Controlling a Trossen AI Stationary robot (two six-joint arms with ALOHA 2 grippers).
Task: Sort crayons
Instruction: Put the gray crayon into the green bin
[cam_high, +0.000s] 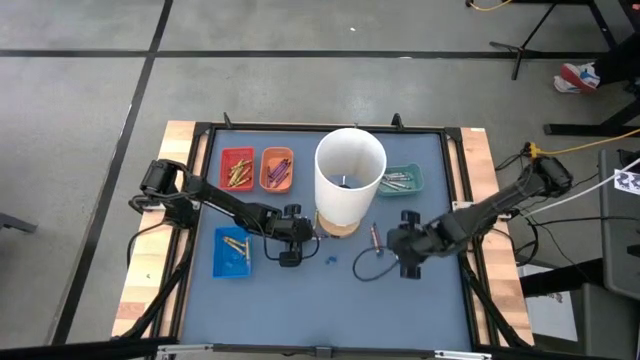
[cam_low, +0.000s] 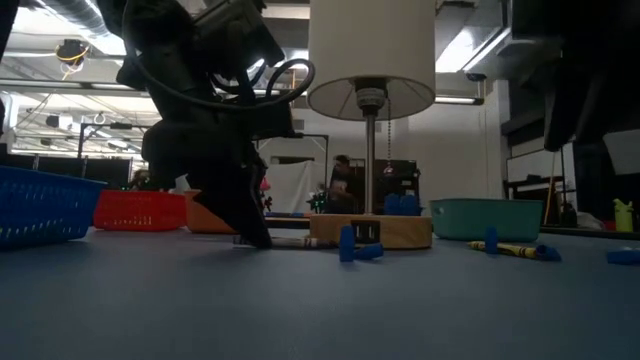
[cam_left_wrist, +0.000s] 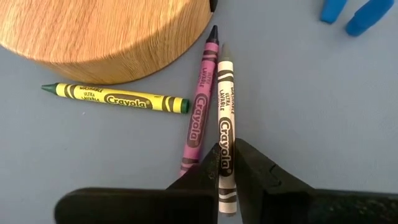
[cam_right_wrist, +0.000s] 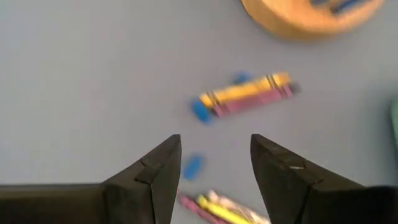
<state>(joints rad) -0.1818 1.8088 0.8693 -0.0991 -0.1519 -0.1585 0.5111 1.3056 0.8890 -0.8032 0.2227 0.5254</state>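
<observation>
Three crayons lie beside the lamp's wooden base (cam_left_wrist: 93, 37); the left gripper (cam_left_wrist: 227, 165) clenches the grey crayon (cam_left_wrist: 225, 130), touching the purple crayon (cam_left_wrist: 200, 112), which may drag along. The right gripper (cam_right_wrist: 214, 165) hovers released nearby

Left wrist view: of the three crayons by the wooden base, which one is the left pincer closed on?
The white-wrapped crayon: the left pincer clamps its lower end. The purple crayon lies alongside it outside the grip, and the yellow crayon lies apart.
</observation>
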